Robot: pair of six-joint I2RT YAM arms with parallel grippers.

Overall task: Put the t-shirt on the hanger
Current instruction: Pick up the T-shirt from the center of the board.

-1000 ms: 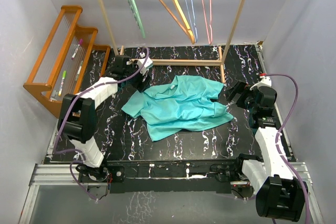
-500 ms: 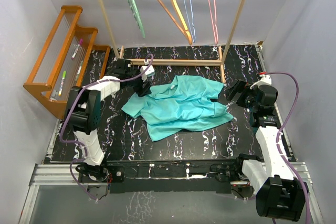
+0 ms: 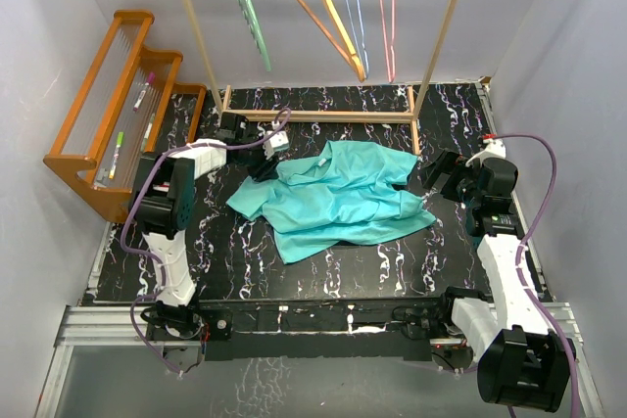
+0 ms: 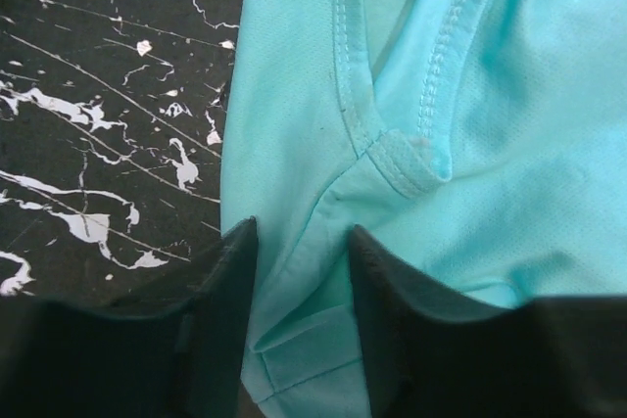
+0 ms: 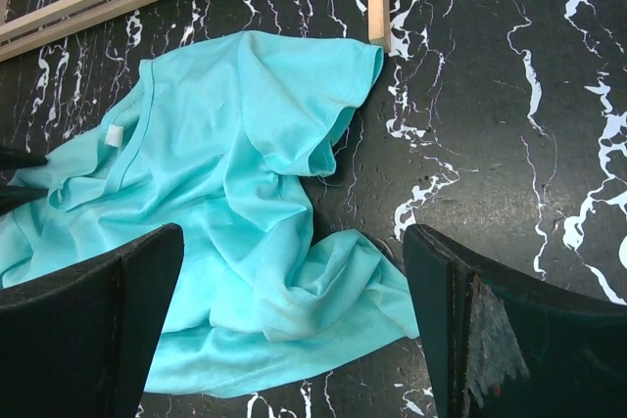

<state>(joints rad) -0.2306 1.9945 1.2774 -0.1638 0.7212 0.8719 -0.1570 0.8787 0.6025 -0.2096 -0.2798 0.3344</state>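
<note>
T-shirt [image 3: 338, 198]: teal fine-knit cloth, crumpled and folded, lying mid-table on black white-veined table [image 3: 245, 261]. Neckline [image 4: 411, 159]: ribbed band, double-stitched.

Left gripper [image 4: 299, 310]: black fingers narrowly parted, straddling shirt edge beside neckline. Cloth lies between them, not visibly pinched.

Right gripper [image 5: 294, 340]: jaws wide apart, holding nothing, at shirt's right side.

Hanger [image 3: 247, 17]: slim mint plastic, hanging on pale wooden rack [image 3: 196, 36] at back left, well apart from shirt.
</note>
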